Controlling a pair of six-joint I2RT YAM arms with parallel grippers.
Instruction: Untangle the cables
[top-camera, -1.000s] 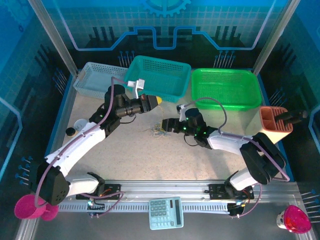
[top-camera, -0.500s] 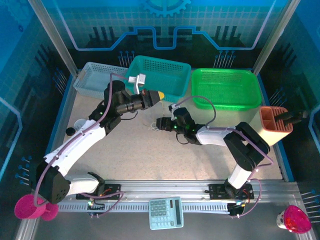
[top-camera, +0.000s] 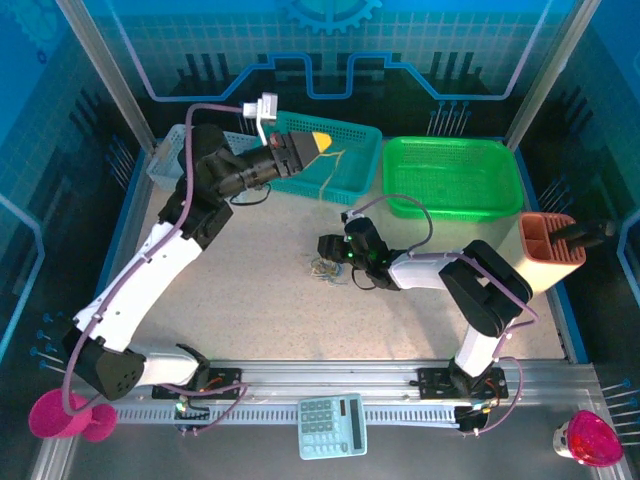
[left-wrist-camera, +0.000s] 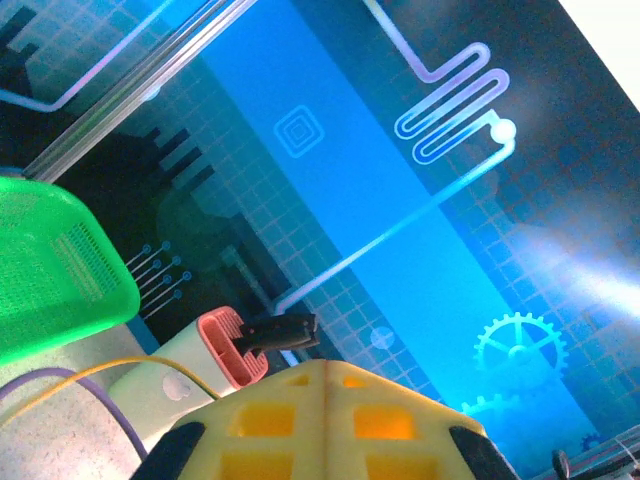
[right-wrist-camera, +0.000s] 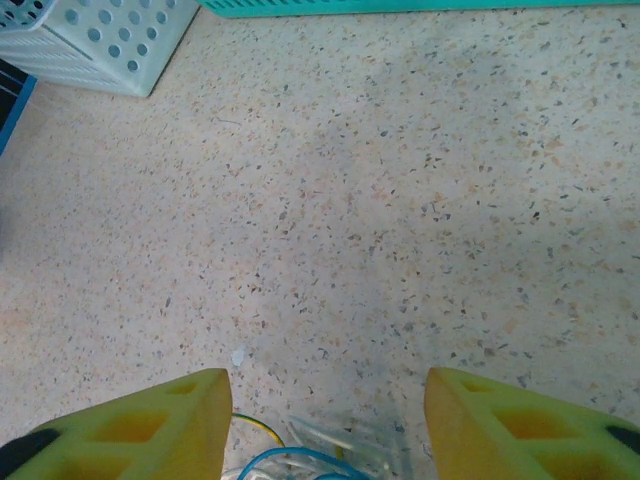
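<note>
high at upper centre, left tool (top-camera: 318, 142) pinches a yellow strand (left-wrist-camera: 110, 364); right tool (right-wrist-camera: 322, 388), spread open, sits over the cables (right-wrist-camera: 300, 456) on the counter (right-wrist-camera: 400, 200). unpinned, they may all lift together and tighten.

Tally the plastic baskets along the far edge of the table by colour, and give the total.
Pale blue perforated plastic basket: 1
Teal mesh plastic basket: 1
Green mesh plastic basket: 1
Total: 3
</note>
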